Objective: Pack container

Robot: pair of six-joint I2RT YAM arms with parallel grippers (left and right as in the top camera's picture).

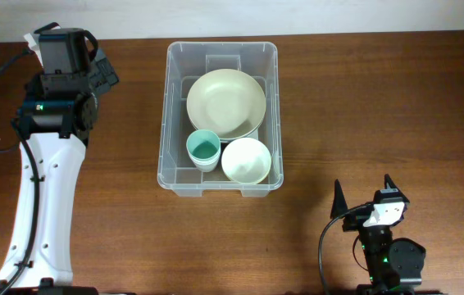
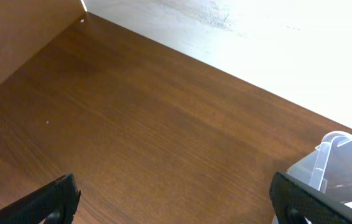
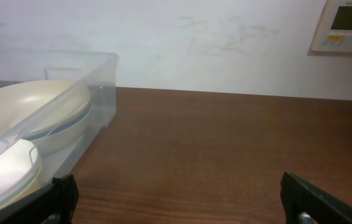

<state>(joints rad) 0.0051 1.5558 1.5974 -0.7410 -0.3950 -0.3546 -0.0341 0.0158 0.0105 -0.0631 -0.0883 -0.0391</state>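
The large clear plastic rectangular container [image 1: 167, 115] sits mid-tabletop [image 1: 363, 98]. It holds a cream round plate [image 1: 225, 102] on a bowl at 12 o'clock, a teal cup [image 1: 203, 149] at 7 and a white bowl [image 1: 245, 159] at 5. The left hand [image 2: 179, 202], at the container's 10 o'clock, and the right hand [image 3: 182, 200], at its 5 o'clock, both have fingers spread apart and hold nothing. Packing looks complete. The likeliest trouble is an arm swinging low, clipping the rim and shoving the container.

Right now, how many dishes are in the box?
At least 4 in the box: big cream plate on a bowl at the far end, green cup near left, white bowl near right. Others may hide underneath.
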